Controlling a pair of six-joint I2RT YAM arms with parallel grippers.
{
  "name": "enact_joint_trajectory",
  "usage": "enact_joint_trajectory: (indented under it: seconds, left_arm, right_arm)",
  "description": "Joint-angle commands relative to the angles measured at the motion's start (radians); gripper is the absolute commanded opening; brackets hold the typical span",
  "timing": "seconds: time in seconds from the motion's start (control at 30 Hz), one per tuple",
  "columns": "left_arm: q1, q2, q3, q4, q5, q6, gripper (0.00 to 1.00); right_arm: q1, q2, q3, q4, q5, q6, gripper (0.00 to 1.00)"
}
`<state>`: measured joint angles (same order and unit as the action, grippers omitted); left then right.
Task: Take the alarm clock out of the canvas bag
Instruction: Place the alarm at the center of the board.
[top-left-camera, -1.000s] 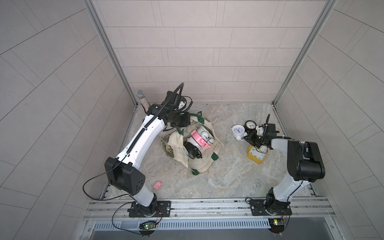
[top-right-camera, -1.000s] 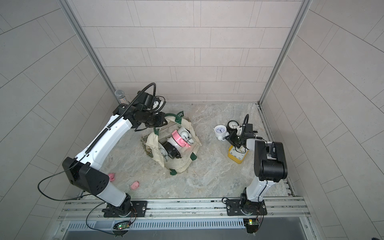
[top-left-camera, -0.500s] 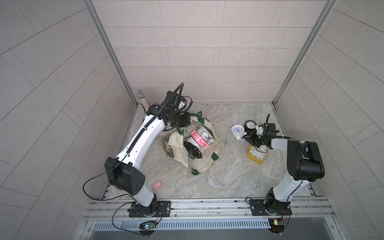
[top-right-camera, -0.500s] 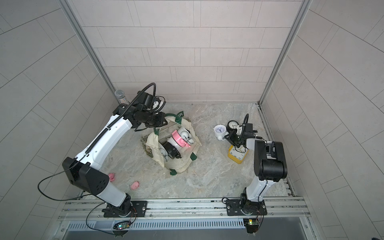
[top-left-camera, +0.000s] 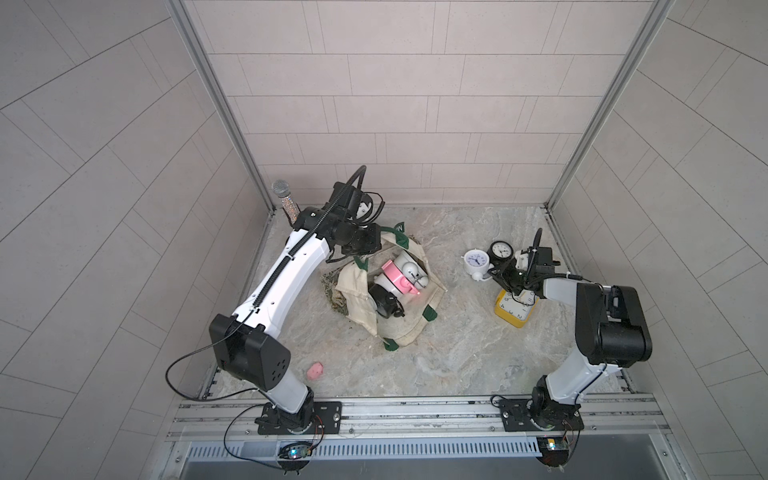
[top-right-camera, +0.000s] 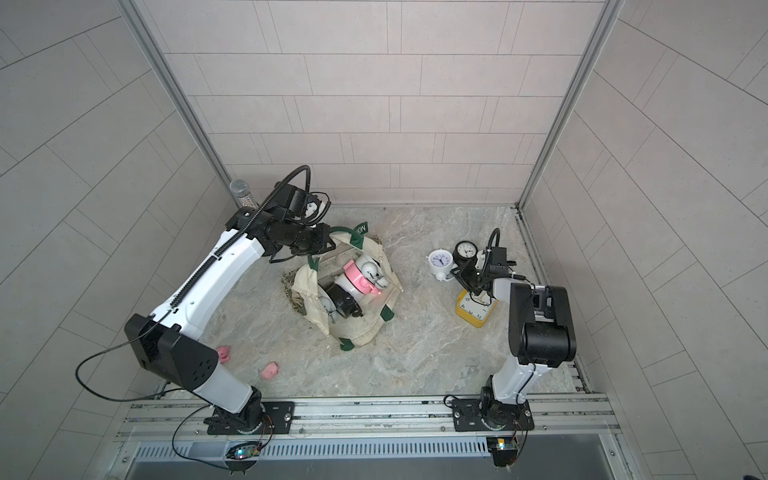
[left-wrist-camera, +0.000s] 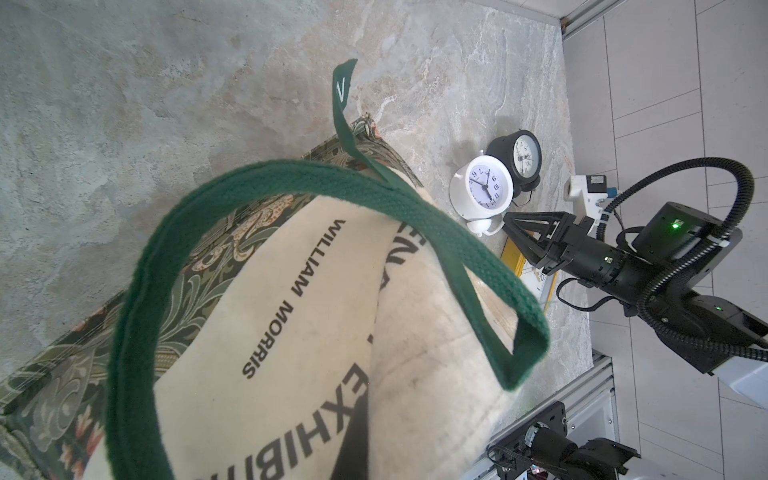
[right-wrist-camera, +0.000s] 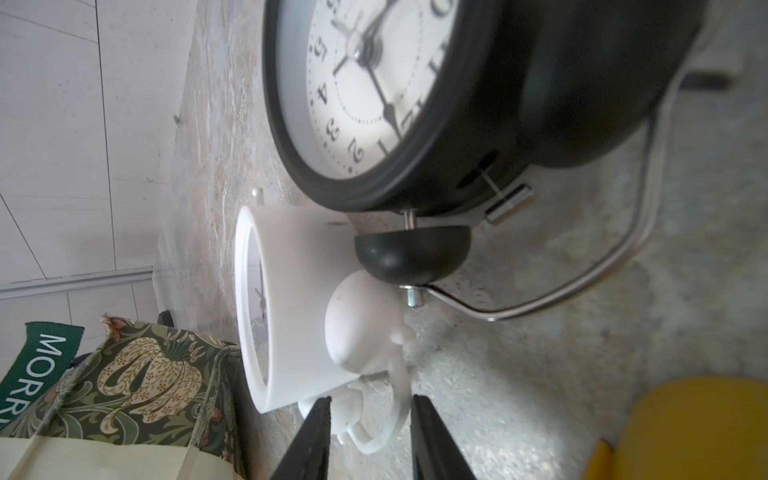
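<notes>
Alarm clock (right-wrist-camera: 299, 311): handle between parted right jaws; left jaws clench canvas bag (top-left-camera: 356, 302).

The canvas bag (left-wrist-camera: 291, 332) is cream woven cloth, matt and slightly fuzzy, with grey scuff marks. Its green handle (left-wrist-camera: 291, 178) is ribbed webbing, and its base panel (left-wrist-camera: 199, 257) is leaf-printed fabric, frayed at a corner. The white alarm clock (right-wrist-camera: 299, 311) is smooth satin plastic. The black alarm clock (right-wrist-camera: 540, 104) has a glossy shell, a shiny clear face cover and a bright metal wire handle (right-wrist-camera: 561, 286). The yellow clock (right-wrist-camera: 698, 432) looks like smooth plastic. The surface (left-wrist-camera: 124, 104) is matt and marbled like stone. The right gripper (right-wrist-camera: 372, 401) has matt black fingers (right-wrist-camera: 311, 440).
</notes>
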<state>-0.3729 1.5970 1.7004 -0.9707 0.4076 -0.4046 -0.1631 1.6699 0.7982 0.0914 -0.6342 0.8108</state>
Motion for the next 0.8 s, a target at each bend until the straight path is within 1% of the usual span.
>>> enact_joint_trajectory:
  seconds: [0.0,0.13,0.37,0.6,0.77]
  left_arm:
    - [0.002,-0.022,0.055,0.019,0.05,-0.021,0.0]
    - [0.002,-0.019,0.059,0.017,0.052,-0.022,0.0]
    - [0.002,-0.016,0.062,0.016,0.056,-0.022,0.0]
    - [0.002,-0.014,0.063,0.013,0.059,-0.018,0.0]
    - [0.002,-0.013,0.062,0.008,0.068,-0.007,0.0]
  right_arm:
    - [-0.003,-0.068,0.002,-0.039,0.042,0.029,0.37]
    - [-0.003,-0.14,0.015,-0.08,0.073,0.037,0.38]
    - [0.032,-0.3,0.07,-0.137,0.056,0.017,0.36]
    - [0.115,-0.412,0.12,-0.121,0.003,-0.007,0.31]
    - [0.191,-0.509,0.125,-0.046,-0.03,-0.03,0.27]
